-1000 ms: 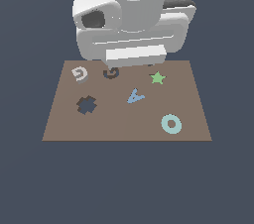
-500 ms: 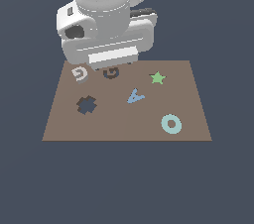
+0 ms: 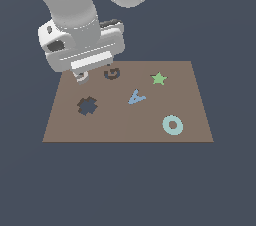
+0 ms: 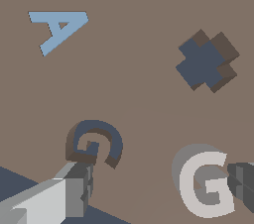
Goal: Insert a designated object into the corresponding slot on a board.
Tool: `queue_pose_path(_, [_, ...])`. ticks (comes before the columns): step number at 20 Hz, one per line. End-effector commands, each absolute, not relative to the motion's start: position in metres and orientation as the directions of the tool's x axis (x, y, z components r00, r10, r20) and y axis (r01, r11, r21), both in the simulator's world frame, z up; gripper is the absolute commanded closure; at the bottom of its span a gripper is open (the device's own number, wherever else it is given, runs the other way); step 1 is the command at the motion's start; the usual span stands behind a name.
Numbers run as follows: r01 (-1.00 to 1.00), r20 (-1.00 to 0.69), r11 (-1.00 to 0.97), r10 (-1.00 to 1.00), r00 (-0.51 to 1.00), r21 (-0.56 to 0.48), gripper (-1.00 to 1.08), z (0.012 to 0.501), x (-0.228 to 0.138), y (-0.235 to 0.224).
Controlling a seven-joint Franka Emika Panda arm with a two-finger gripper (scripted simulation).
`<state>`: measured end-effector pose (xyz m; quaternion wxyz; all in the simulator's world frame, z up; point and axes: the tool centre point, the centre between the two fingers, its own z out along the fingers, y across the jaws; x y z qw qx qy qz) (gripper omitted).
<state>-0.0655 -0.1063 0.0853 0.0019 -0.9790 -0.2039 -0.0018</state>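
The brown board (image 3: 125, 120) carries one pale grey letter G (image 4: 206, 183), one dark G-shaped slot (image 4: 94, 143), one dark cross-shaped cutout (image 4: 206, 67), one light blue letter A (image 4: 57, 27), one green star (image 3: 159, 78) and one teal ring (image 3: 172, 125). The arm leans down over the board's far corner on the exterior view's left, wrist pointing downward. Its gripper (image 4: 158, 188) is spread wide and holds nothing; the grey G lies flat on the board between the fingers, close against one, with the slot beside the other.

Glossy white rounded arm (image 3: 70, 5), black joint collar, boxy grey-white hand, pale fingers (image 4: 54, 200) with dark pads.
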Motion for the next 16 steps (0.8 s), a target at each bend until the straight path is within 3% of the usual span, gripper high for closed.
queue_pose_path(1, [0.432,0.004,-0.902,0.432,0.902,-0.002,-0.92,0.076,-0.070,-0.121])
queue_pose_path(16, [0.521,0.000,-0.853,0.521,0.853,0.000,-0.92,0.048,-0.076,-0.166])
